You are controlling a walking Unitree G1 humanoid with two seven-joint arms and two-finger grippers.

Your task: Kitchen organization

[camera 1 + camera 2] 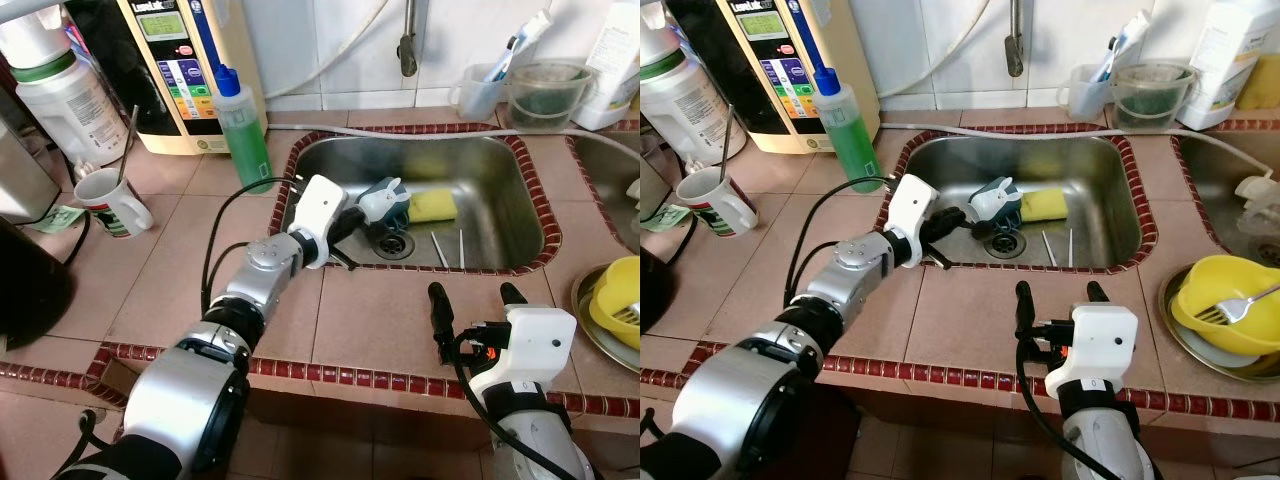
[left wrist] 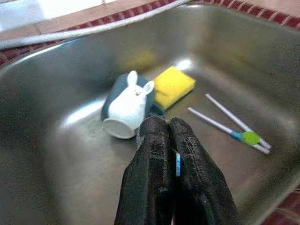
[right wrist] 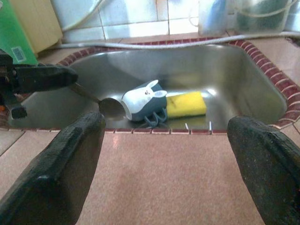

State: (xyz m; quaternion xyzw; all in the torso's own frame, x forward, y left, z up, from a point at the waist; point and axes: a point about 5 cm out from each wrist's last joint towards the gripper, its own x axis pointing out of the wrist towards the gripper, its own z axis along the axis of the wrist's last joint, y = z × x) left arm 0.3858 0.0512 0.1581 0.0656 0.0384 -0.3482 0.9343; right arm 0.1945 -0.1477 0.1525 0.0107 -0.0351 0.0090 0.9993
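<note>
A blue-and-white bunny cup [image 1: 385, 200] lies on its side in the steel sink [image 1: 500, 170], touching a yellow sponge [image 1: 432, 206]. Two white chopsticks [image 1: 448, 248] rest on the sink floor to the right of the drain. My left gripper [image 1: 350, 222] reaches over the sink's left rim, shut on a metal spoon [image 3: 108, 106]. The spoon's bowl points at the cup's mouth, just short of it. In the left wrist view the fingertips [image 2: 157, 129] are pressed together right before the cup [image 2: 125, 104]. My right gripper [image 1: 474, 295] hovers open over the tiled counter in front of the sink.
A green soap bottle [image 1: 243, 130] stands at the sink's back left corner, before a water purifier [image 1: 180, 60]. A mug [image 1: 112, 200] sits at far left. A yellow bowl with a fork [image 1: 1225, 305] lies on a plate at right. A tap [image 1: 408, 40] and plastic containers [image 1: 540, 90] stand behind.
</note>
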